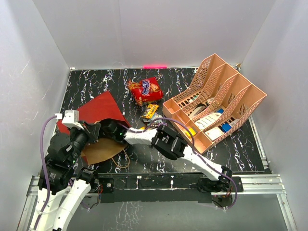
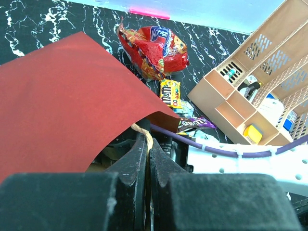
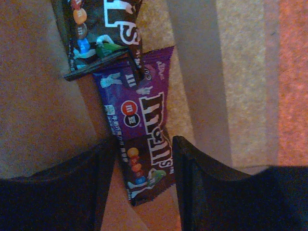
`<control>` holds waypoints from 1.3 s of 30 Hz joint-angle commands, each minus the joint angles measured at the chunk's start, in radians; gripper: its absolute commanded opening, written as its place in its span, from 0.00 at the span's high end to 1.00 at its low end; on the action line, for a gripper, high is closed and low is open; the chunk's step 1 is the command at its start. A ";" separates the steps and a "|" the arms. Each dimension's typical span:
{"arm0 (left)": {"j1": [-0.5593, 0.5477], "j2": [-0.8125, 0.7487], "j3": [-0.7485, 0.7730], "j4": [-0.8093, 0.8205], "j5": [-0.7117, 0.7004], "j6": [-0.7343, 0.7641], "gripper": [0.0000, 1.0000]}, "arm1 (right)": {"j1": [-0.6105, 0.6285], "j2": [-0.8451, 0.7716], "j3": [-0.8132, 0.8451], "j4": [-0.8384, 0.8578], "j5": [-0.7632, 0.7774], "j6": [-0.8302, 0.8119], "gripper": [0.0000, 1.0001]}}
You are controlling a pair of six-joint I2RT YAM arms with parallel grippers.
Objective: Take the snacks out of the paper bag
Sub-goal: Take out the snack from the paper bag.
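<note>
Two snacks inside the paper bag (image 3: 38, 96), purple packet (image 3: 144, 120) and brown packet (image 3: 103, 29), show only by right wrist, right end effector (image 3: 144, 161) spread around purple; left end effector (image 2: 147, 144) clamps the handle (image 2: 143, 130).

Right gripper's fingers hidden from overhead!
Inside the paper bag (image 1: 98, 111), the brown packet (image 3: 103, 29) runs off-frame (top edge cuts it).
</note>
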 commanded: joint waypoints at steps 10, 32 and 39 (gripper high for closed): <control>-0.021 0.026 0.013 0.008 -0.031 0.004 1.00 | -0.016 0.007 0.055 -0.023 -0.015 0.102 0.83; -0.015 0.099 0.016 -0.019 -0.145 -0.023 1.00 | 0.044 -0.469 -0.585 0.226 0.015 0.264 0.93; -0.015 0.106 0.018 -0.022 -0.143 -0.019 1.00 | 0.072 -0.618 -0.741 0.255 -0.036 0.387 0.93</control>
